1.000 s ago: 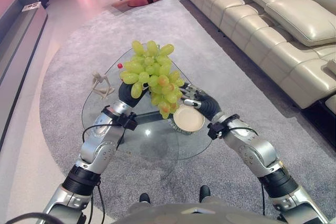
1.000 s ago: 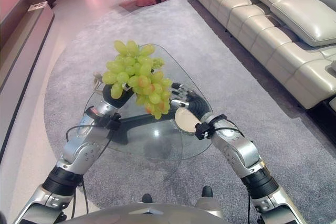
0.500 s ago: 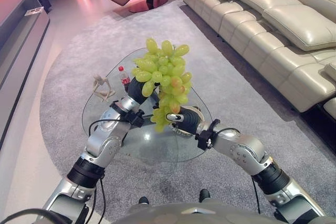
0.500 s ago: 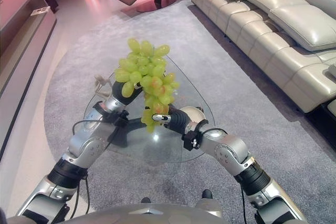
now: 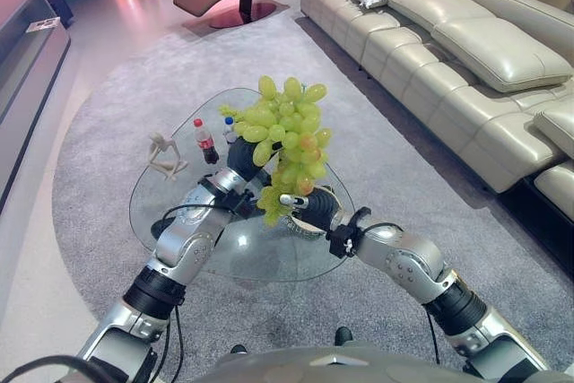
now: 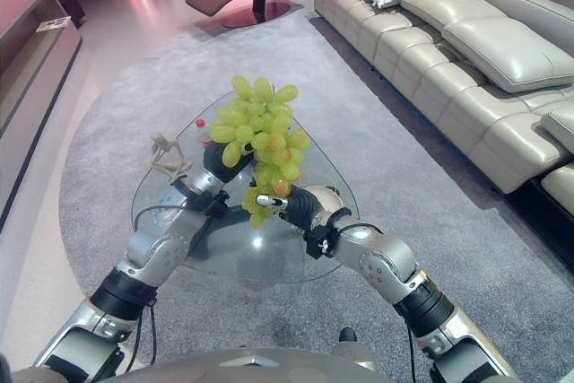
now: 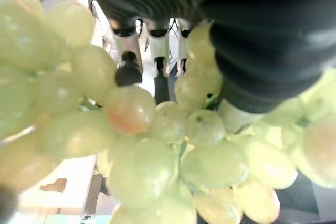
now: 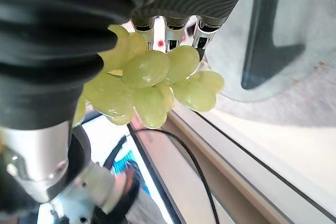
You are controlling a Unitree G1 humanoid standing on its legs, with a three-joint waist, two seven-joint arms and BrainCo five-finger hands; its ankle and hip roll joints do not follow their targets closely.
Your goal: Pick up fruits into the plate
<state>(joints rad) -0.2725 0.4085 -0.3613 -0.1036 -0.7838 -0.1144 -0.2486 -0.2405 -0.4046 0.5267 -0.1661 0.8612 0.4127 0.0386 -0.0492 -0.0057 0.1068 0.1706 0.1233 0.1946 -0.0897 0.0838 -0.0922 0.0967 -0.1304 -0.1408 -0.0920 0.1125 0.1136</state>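
One large bunch of green grapes (image 5: 285, 136) is held up above the glass table (image 5: 170, 199), the left hand (image 5: 242, 154) curled round it from behind. The right hand (image 5: 314, 206) holds its open fingers at the bunch's lowest grapes, over the round plate (image 6: 328, 199) near the table's right edge. Farther back stand two small bottles (image 5: 205, 141) and one pale figurine (image 5: 165, 153). Grey carpet (image 5: 117, 96) lies open all round.

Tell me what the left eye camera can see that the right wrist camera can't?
The left eye view alone shows the sofa, the small figurine, two little bottles and the left hand holding the grapes up. The right wrist view alone shows the right hand's fingers against the bunch's lowest grapes, close up. Both show the grapes and the glass table.
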